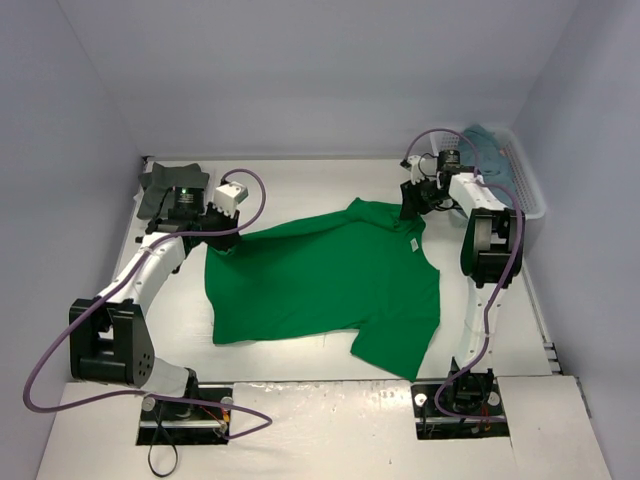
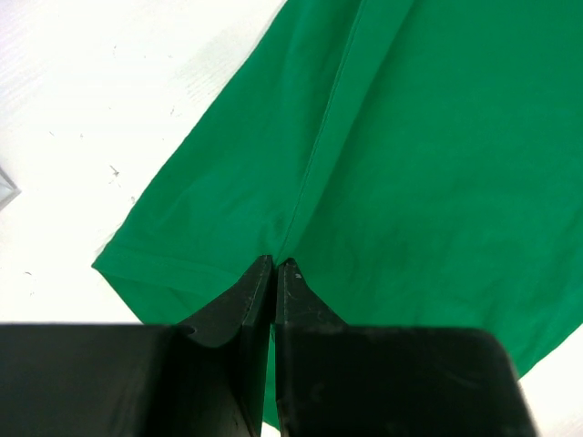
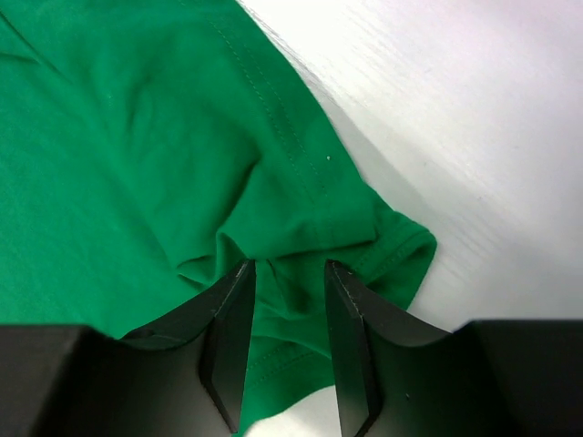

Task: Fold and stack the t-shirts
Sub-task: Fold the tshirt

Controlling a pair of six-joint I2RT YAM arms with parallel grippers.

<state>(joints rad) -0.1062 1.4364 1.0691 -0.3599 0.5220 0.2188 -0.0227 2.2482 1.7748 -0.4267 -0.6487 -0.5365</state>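
A bright green t-shirt [image 1: 320, 285] lies spread across the middle of the table, one sleeve hanging toward the near edge. My left gripper [image 1: 222, 243] is at the shirt's left edge, and in the left wrist view it [image 2: 275, 262] is shut on a seam of the green cloth [image 2: 410, 137]. My right gripper [image 1: 409, 213] is at the shirt's far right corner. Its jaws [image 3: 290, 266] stand apart over a bunched fold of the sleeve [image 3: 401, 241], with cloth lying between the fingers. A dark grey-green shirt [image 1: 165, 187] lies at the far left.
A white mesh basket [image 1: 520, 180] stands at the far right against the wall, with teal-blue cloth [image 1: 487, 143] in it. Grey walls close in the table on three sides. Purple cables loop from both arms.
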